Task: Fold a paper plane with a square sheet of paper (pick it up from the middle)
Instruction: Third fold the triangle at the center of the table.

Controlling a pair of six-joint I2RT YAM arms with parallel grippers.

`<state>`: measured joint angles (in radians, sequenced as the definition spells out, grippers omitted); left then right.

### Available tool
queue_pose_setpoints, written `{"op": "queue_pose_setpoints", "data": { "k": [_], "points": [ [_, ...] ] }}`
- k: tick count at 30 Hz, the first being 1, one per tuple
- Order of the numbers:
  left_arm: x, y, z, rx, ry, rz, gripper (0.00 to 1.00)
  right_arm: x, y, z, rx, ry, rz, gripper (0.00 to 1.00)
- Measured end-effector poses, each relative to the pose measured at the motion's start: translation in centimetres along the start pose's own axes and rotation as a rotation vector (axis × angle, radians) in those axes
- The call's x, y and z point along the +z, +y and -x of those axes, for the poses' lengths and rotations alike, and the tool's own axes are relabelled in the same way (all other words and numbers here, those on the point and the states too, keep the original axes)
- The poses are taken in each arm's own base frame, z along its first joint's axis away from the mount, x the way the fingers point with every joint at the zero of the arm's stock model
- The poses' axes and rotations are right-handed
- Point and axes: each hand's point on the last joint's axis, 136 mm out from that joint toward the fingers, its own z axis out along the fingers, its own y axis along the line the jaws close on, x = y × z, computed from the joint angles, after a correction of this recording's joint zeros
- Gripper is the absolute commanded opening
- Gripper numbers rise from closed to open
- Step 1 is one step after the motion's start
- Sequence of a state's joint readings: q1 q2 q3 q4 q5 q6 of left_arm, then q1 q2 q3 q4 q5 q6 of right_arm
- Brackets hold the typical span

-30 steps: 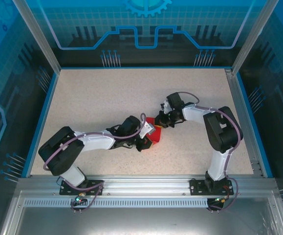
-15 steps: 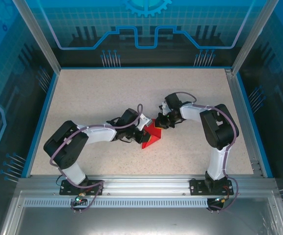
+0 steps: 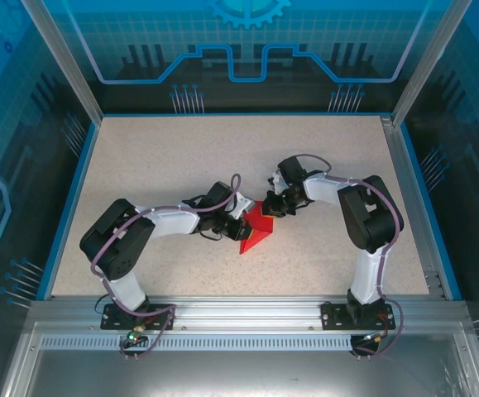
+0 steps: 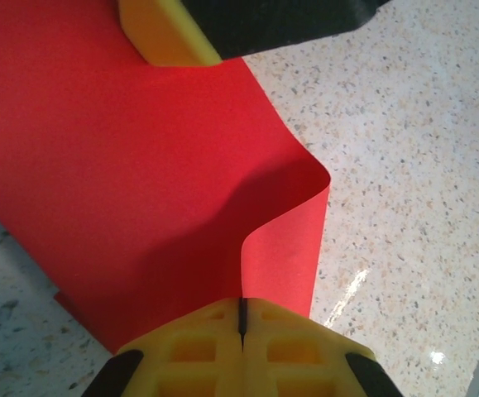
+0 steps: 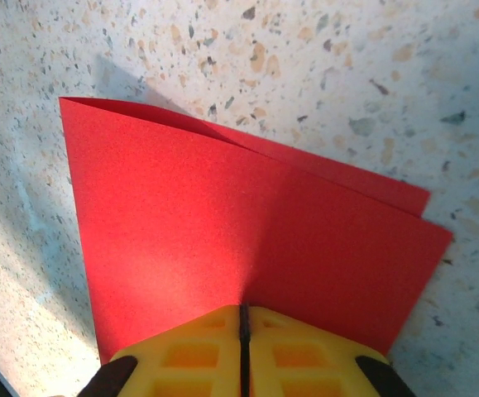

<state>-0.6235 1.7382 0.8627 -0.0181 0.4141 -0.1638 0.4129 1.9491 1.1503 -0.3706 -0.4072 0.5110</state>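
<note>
The square sheet of paper (image 3: 260, 228) lies close to the middle of the bench (image 3: 156, 157), a little toward the near edge and well apart from every corner. From above it presents a red triangular outline with its pointed end toward the near edge. The left gripper (image 3: 241, 225) reaches in from the left side and is closed on the paper's left margin. In the left wrist view its two yellow fingers (image 4: 181, 347) meet with only a thin seam between them, and the red edge runs into that seam. Just ahead of them the sheet rises off the bench surface in a curl. The right gripper (image 3: 273, 207) reaches in from the right side and is clamped on the far right margin of the same sheet. In the right wrist view its jaws are pressed together over the paper. That view shows two layers, one edge set slightly back from the other along the far side.
</note>
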Motion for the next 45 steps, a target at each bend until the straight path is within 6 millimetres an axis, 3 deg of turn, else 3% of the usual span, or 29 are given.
{"op": "queue_pose_setpoints", "data": {
  "k": [20, 29, 45],
  "points": [
    [-0.2, 1.5, 0.2, -0.037, -0.017, 0.071, 0.0, 0.0, 0.0, 0.0, -0.003, 0.001, -0.014, 0.09],
    [-0.4, 1.6, -1.4, -0.102, 0.001, 0.066, 0.0, 0.0, 0.1, 0.0, -0.002, 0.005, -0.02, 0.09],
    [-0.4, 1.8, -0.7, -0.099, -0.025, 0.08, 0.0, 0.0, 0.1, 0.0, -0.001, 0.006, -0.02, 0.09]
  ]
}}
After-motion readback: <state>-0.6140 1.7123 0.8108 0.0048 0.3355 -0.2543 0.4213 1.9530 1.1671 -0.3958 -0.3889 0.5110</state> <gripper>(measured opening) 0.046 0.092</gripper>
